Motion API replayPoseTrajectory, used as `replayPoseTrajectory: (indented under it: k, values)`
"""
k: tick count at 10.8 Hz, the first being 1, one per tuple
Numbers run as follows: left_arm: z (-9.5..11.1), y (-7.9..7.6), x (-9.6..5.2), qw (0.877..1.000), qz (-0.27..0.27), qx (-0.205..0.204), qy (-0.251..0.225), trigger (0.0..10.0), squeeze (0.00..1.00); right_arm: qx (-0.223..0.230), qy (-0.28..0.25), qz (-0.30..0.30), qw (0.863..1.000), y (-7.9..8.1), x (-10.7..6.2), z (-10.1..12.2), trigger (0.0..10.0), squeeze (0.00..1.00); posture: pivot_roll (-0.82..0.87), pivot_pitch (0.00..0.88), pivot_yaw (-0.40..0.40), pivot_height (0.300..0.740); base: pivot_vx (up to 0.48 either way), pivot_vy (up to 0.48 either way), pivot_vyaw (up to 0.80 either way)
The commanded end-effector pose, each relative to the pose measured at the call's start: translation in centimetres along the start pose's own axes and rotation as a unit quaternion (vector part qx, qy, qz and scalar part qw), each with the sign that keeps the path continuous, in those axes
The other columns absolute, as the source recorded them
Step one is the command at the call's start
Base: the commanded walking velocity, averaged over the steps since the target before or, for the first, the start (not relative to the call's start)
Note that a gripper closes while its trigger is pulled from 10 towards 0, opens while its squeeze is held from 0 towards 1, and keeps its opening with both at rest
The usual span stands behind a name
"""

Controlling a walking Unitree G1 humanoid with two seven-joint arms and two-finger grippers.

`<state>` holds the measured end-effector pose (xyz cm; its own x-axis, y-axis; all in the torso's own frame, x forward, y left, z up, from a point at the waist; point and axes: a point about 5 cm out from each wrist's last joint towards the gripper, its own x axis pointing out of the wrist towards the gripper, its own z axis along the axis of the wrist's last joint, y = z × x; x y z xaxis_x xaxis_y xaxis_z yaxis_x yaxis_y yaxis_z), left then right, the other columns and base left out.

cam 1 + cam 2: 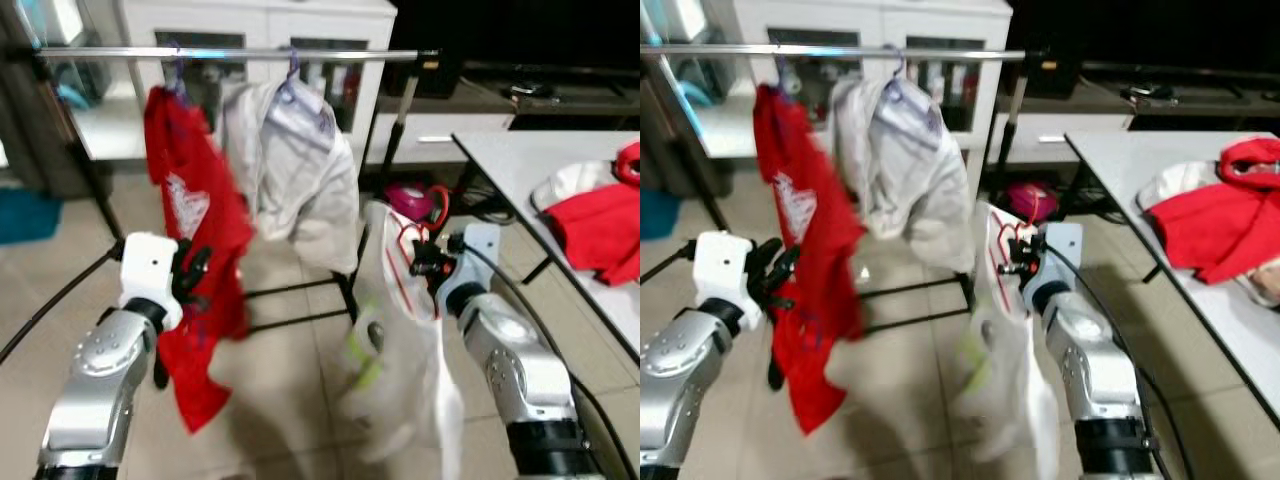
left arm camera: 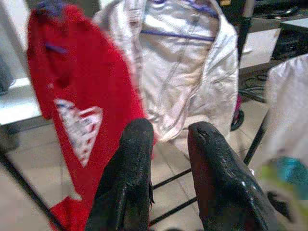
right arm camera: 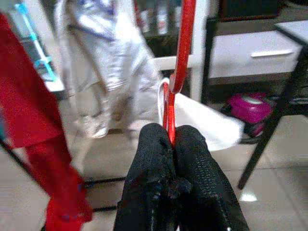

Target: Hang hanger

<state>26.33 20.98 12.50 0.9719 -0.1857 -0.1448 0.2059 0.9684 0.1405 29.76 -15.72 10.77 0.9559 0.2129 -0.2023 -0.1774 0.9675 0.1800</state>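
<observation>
Your right gripper fingers clench the red hanger; your left gripper fingers stand slightly apart, empty.

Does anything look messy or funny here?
Yes. Red clothes lie in a crumpled heap on the white table instead of hanging on the rail, where a red shirt and white garment already hang.

Home living room: clothes rack, white cabinet, tiled floor, table.
</observation>
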Motion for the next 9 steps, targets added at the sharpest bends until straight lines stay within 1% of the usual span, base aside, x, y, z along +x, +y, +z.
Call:
replayPoseTrajectory:
  k: [1, 5, 9]
  values:
    - [0.2, -0.9, 0.4, 1.0, -0.02, 0.0, 0.0, 10.0, 0.0, -0.016, -0.02, -0.017, 1.0, -1.3, -0.3, 0.9, 10.0, 0.0, -0.02, 0.0, -0.057, 0.74, 0.409, 0.0, 0.0]
    - [0.0, -1.2, 0.5, 0.999, -0.033, 0.004, 0.005, 10.0, 0.0, -0.033, -0.031, -0.011, 0.999, -1.7, 0.1, 1.5, 10.0, 0.0, -0.01, 0.0, -0.063, 0.74, 0.409, 0.0, 0.0]
    - [-0.1, -1.4, 0.5, 0.999, -0.041, 0.008, 0.006, 10.0, 0.0, -0.064, -0.039, 0.009, 0.997, -1.4, 0.7, 2.1, 10.0, 0.0, -0.01, 0.0, -0.064, 0.74, 0.41, 0.0, 0.0]
